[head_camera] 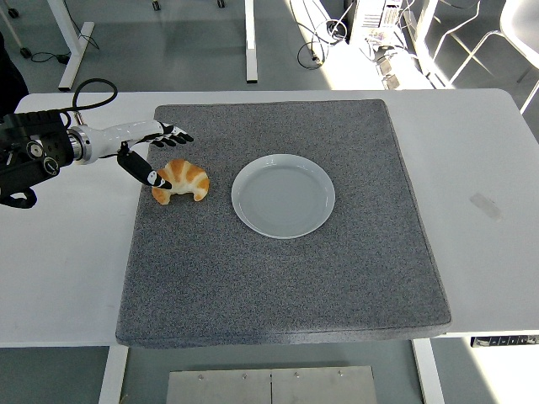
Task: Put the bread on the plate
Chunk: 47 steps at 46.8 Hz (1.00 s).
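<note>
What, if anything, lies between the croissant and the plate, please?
Nothing: the head view shows only bare grey mat between the croissant and the plate.

The left arm [42, 150] is cut off by the left edge of the frame, so only its forearm and the left hand [147, 145] show. Whether the thumb tip [160, 182] touches the croissant [180, 180] or stops just short of it cannot be told. The white table [497, 210] runs out of the frame at its right edge. Along the top of the frame, table legs [249, 38] and a chair [505, 34] are cropped, and the tangle of cables [337, 34] at upper right is too small to make out.
</note>
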Tool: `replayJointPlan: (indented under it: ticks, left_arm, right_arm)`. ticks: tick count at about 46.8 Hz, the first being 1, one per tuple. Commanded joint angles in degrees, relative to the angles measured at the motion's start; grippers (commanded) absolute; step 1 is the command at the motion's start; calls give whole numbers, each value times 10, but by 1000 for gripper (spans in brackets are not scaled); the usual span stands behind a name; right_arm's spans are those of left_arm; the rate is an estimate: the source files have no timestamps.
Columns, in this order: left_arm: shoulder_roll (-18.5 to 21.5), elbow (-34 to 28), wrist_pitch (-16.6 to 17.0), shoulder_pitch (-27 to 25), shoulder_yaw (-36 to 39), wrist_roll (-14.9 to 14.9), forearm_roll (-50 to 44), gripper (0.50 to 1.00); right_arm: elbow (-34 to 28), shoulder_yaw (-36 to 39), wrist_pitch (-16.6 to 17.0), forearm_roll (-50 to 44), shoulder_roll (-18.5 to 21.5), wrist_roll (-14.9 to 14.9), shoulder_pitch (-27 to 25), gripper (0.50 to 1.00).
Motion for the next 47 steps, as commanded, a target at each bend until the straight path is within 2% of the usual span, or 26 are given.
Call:
replayJointPlan:
  ticks: [1,24,47]
  left_arm:
    - [-2,2,0,1,0,0,0,924]
    - [-17,2,29,13,2,-2,20,898]
    - [-24,2,43,22,1,-5,40,821]
  right_arm:
    - [0,0,0,0,0,0,0,1000]
    - [0,0,0,0,0,0,0,1000]
    - [0,0,0,0,0,0,0,1000]
